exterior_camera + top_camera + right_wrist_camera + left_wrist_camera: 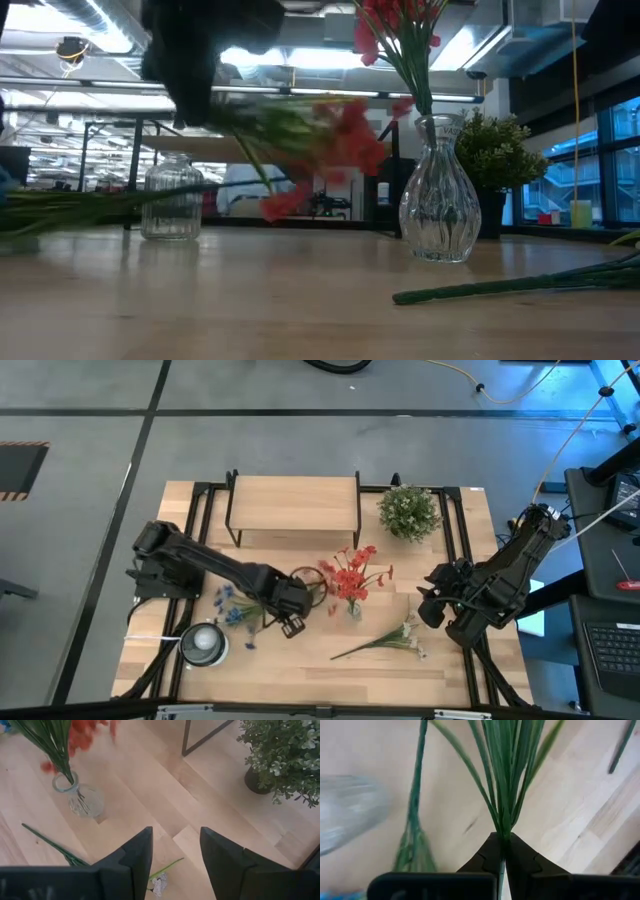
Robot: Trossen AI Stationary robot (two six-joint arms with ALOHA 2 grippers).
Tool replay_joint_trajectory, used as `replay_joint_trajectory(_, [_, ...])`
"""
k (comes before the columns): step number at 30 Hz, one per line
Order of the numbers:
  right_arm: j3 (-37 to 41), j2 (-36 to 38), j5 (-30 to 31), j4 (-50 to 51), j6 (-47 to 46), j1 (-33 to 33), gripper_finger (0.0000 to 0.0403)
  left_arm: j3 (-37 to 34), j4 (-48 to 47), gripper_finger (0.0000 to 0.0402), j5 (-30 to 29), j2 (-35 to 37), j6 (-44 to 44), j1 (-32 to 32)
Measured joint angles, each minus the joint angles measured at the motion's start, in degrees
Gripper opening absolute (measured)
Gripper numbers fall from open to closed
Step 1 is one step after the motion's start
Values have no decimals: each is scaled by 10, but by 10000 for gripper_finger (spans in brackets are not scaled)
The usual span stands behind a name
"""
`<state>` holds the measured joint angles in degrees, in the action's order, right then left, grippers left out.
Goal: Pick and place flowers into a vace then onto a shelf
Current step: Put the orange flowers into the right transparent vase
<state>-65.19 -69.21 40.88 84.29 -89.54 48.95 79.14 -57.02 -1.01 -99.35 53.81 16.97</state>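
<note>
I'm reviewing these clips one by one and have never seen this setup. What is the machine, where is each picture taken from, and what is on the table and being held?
Two dark robot arms work at a wooden table. One picture looks down from above, one looks level across the tabletop, and two come from cameras on the wrists. The left gripper is shut on a red flower stem, lifted off the table. The right gripper waits open near the right edge. A glass vase already holds red flowers. White flowers and blue flowers lie loose. Behind stand the shelf and a potted plant.

Red-orange flowers (350, 574) on green stems, clear ribbed vase (437, 205), light-wood shelf (293, 503), seemingly blue blooms (232, 610)
</note>
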Motion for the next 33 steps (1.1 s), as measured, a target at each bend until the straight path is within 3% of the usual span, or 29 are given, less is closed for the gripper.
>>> replay_joint_trajectory(5, [0,0,0,0,0,0,165,10,-77,4,-65,60,46,-1])
replay_joint_trajectory(13, [0,0,0,-5,0,0,165,11,-46,4,-147,172,46,2])
replay_joint_trajectory(17, [-17,0,0,-5,4,0,165,11,25,6,-206,226,-7,3])
replay_joint_trajectory(21, [-56,0,5,-22,60,0,165,11,162,7,-242,258,-137,1])
replay_joint_trajectory(23, [-84,0,27,-40,92,0,165,12,241,7,-233,260,-211,-5])
replay_joint_trajectory(27, [-147,0,74,-98,187,0,165,12,382,7,-158,244,-330,-24])
replay_joint_trajectory(33, [-219,1,97,-227,403,0,165,12,514,9,-27,194,-381,-62])
